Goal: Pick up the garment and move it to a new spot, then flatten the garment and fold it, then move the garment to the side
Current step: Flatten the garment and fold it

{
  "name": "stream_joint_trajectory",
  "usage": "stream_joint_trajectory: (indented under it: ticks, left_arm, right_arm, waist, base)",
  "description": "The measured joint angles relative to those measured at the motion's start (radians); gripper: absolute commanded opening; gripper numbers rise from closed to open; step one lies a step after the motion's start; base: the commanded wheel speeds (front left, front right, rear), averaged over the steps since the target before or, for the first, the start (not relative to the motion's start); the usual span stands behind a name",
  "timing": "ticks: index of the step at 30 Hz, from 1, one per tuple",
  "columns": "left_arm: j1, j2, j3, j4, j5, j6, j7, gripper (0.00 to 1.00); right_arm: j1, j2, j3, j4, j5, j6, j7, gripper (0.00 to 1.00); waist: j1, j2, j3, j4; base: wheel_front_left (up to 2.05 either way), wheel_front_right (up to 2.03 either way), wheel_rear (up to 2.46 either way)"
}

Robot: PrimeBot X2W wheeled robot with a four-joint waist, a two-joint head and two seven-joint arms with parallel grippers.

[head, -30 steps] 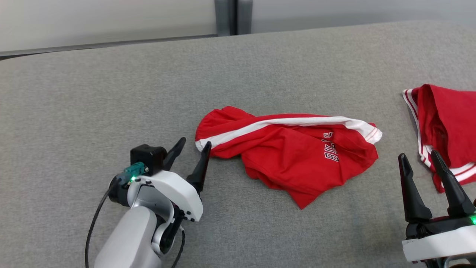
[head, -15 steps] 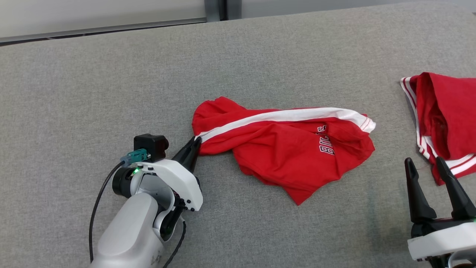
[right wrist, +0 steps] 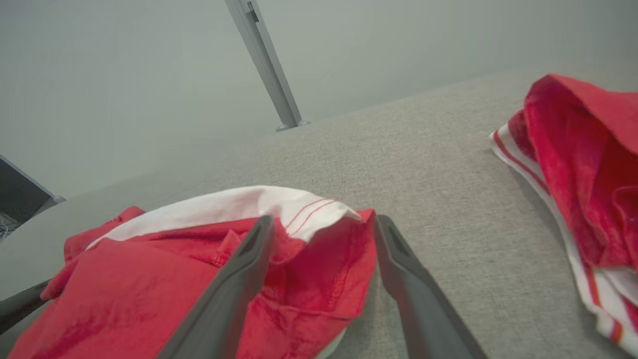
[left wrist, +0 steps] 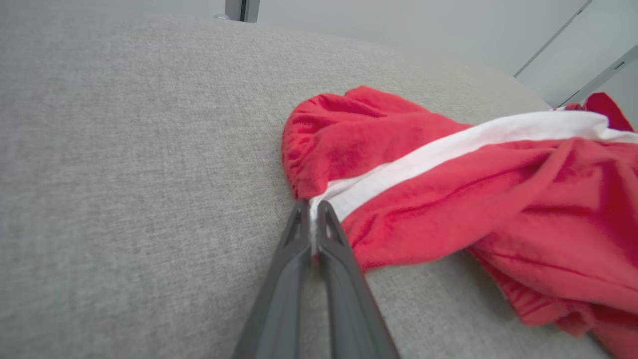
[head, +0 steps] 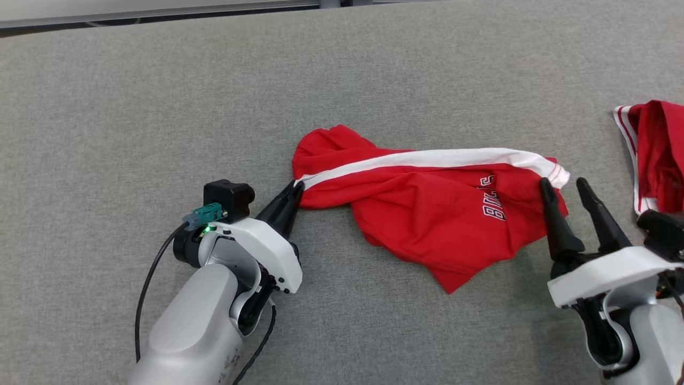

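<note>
Head view: the red garment (head: 438, 214) lies crumpled at the middle of the grey counter (head: 133, 107), its white stripe (head: 427, 159) running from 9 to 3 o'clock. The left end effector (head: 296, 187) is pressed together, pinching the stripe's 9 o'clock end. The right end effector (head: 562, 183) stands spread, straddling the hem corner at the 3 o'clock end, not yet gripping. A second red garment (head: 657, 155) sits at the 3 o'clock edge, just beyond the right arm. The counter is bare from 9 through 12 o'clock; its far edge runs along the top.

Left wrist view: the left end effector (left wrist: 313, 209) nips a thin bit of white trim just below the gathered red edge of the garment (left wrist: 448, 209). The bite looks shallow, so I judge a slow, even lift is wise.

Right wrist view: the fingers of the right end effector (right wrist: 323, 223) flank the stitched corner where white meets red; the second garment (right wrist: 583, 164) lies at 2 o'clock, apart from it.

The step in hand appears to be securing both ends before the lift. To do it well, the right fingers should slide further under the corner and catch both layers, then both arms should rise together, keeping the stripe taut. Carrying toward 10 or 11 o'clock offers most room and avoids snagging the neighbouring garment.
</note>
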Motion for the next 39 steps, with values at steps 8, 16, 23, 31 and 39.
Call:
stream_joint_trajectory:
  ticks: [8, 16, 23, 31, 39]
  left_arm:
    - [-0.017, 0.000, -0.040, 0.013, -0.024, 0.004, -0.036, 0.00]
    - [-0.031, 0.019, -0.031, -0.037, -0.001, 0.035, -0.149, 0.00]
    - [-0.016, 0.078, 0.002, -0.257, 0.049, 0.077, -0.182, 0.00]
    - [0.003, 0.183, 0.028, -0.641, 0.125, 0.160, -0.139, 0.00]
    - [0.052, 0.255, 0.038, -1.010, 0.172, 0.257, 0.041, 0.00]
  right_arm:
    - [-0.068, -0.031, 0.069, 0.071, 0.072, 0.000, 0.008, 0.00]
    - [-0.072, -0.108, 0.084, 0.000, -0.005, 0.000, -0.057, 0.00]
    - [-0.071, -0.170, 0.079, -0.156, -0.081, 0.000, -0.061, 0.00]
    - [-0.074, -0.203, 0.010, -0.384, -0.154, 0.000, -0.015, 0.00]
    - [-0.042, -0.179, -0.063, -0.569, -0.177, 0.000, 0.082, 0.00]
  waist:
    - [0.0000, 0.0000, 0.010, 0.014]
    - [0.0000, 0.0000, -0.006, 0.012]
    - [0.0000, 0.0000, -0.061, 0.017]
    - [0.0000, 0.0000, -0.155, 0.034]
    - [0.0000, 0.0000, -0.245, 0.053]
  base:
    - [0.00, 0.00, 0.00]
    - [0.00, 0.00, 0.00]
    - [0.00, 0.00, 0.00]
    - [0.00, 0.00, 0.00]
    - [0.00, 0.00, 0.00]
